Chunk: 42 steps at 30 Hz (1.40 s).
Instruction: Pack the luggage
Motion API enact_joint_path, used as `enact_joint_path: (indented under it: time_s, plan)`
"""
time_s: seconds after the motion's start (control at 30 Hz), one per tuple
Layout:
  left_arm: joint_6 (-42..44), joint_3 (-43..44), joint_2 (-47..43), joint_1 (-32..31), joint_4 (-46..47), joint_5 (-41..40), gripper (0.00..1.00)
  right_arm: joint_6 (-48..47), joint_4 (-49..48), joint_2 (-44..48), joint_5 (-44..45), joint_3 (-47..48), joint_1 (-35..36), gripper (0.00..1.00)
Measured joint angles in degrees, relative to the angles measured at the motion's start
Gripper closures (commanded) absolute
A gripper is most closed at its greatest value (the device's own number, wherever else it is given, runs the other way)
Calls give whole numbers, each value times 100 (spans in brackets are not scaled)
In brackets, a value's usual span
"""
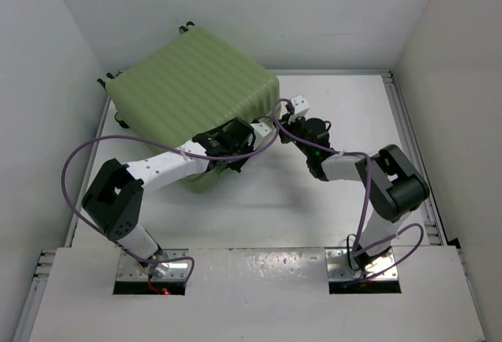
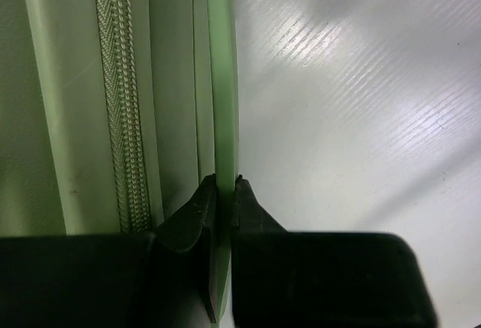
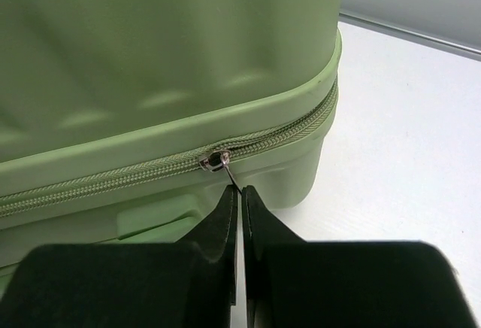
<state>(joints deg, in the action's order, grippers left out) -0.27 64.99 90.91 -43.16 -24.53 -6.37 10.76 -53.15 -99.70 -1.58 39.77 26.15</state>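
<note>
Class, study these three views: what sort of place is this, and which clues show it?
Probably a lab robot test cell: plain white walls box in a white table, and a left arm and right arm with trailing cables are bolted at its near edge.

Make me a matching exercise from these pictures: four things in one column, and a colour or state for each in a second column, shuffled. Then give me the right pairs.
Column one:
1. luggage
2. left gripper
3. right gripper
4. table

Column two:
A. shut on the luggage's carry handle
B. white and flat
C. light green with a ribbed shell
D. shut on the metal zipper pull

Pairs: 1-C, 2-A, 3-D, 4-B
</note>
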Motion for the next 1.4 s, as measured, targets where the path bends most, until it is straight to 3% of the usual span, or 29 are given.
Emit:
enact_joint_path:
  time_s: [0.4,0.67,0.8,0.93,1.1,1.4]
  plan:
    - [0,-2,-2,-2,0,17,100,-11,-131,2,-737,-35,-197,100]
    - [0,-48,-7,-4,-15,22,100,0,-203,-7,-951,28,-254,90]
    - [0,-57,-17,-4,-13,22,100,2,-201,-59,-957,90,-254,91]
    - [2,-57,-26,-4,-4,20,100,15,-201,-70,-999,111,-251,100]
    - [26,-81,-37,-4,26,20,100,17,-199,-92,-1060,131,-251,100]
    - [726,-1381,-1311,11,603,-13,100,-11,-170,109,-1523,15,-243,100]
